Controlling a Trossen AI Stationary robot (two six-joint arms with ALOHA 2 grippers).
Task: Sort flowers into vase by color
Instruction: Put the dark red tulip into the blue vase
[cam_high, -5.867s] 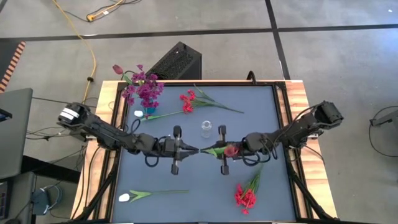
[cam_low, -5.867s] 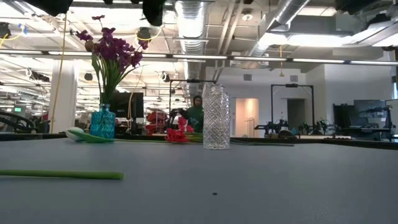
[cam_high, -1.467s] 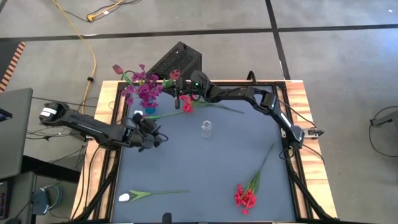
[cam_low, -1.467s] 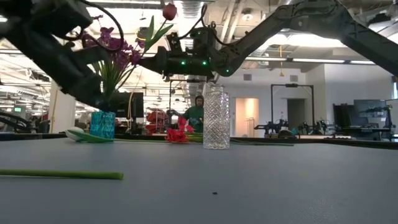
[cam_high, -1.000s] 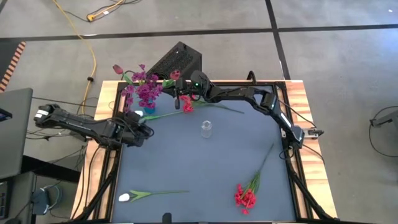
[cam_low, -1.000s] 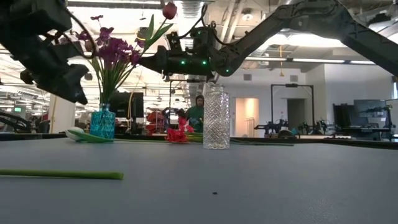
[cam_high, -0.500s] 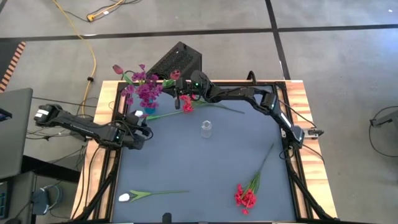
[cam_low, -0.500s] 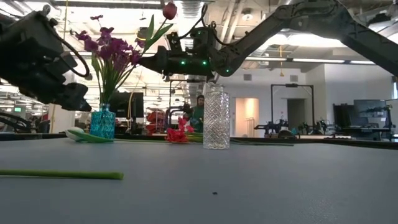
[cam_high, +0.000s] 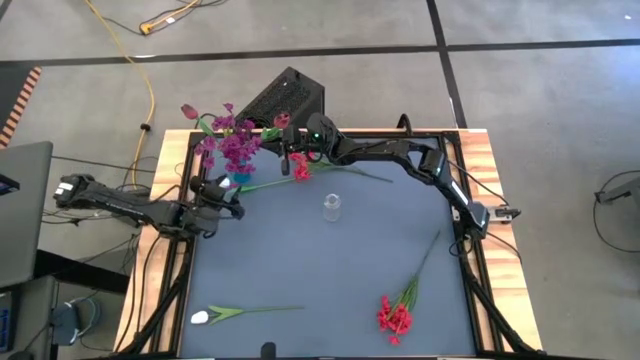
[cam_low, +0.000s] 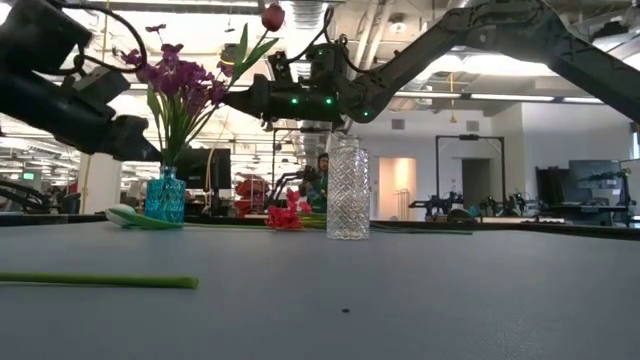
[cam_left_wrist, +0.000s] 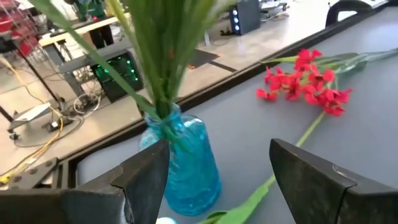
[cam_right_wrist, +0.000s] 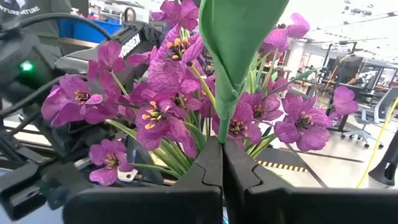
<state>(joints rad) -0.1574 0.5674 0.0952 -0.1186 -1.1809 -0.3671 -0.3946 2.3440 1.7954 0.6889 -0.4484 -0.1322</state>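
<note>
A blue vase (cam_high: 240, 178) with purple flowers (cam_high: 232, 143) stands at the table's far left. My right gripper (cam_low: 238, 99) reaches level across the far edge beside that bunch, shut on a flower with a dark red bud (cam_low: 272, 17). My left gripper (cam_high: 228, 190) is open just short of the blue vase (cam_left_wrist: 186, 165), its fingers wide of it and touching nothing. A clear glass vase (cam_high: 331, 207) stands mid-table. Red flowers (cam_high: 300, 165) lie by the far edge, a red cluster (cam_high: 395, 315) near right, a white flower (cam_high: 200, 317) near left. My right gripper pinches the flower's green stem (cam_right_wrist: 222, 127) between its two fingertips, just below the leaf that wraps it. The fingers come about level from the table's right side. The flower is lifted clear and rises slanting above the fingers, its bud on top.
A green stem (cam_left_wrist: 261, 190) with a white bloom (cam_high: 222, 183) lies on the table at the blue vase's foot, close under my left gripper. The right arm (cam_high: 400, 152) spans the far edge. A black box (cam_high: 285, 97) sits behind the table.
My left gripper has drawn back toward the table's left edge and a little toward the far edge, and has swung round, still about level, from pointing at the right gripper to facing the blue vase. The right arm and its flower have moved from mid-table to the far edge, beside the purple flowers.
</note>
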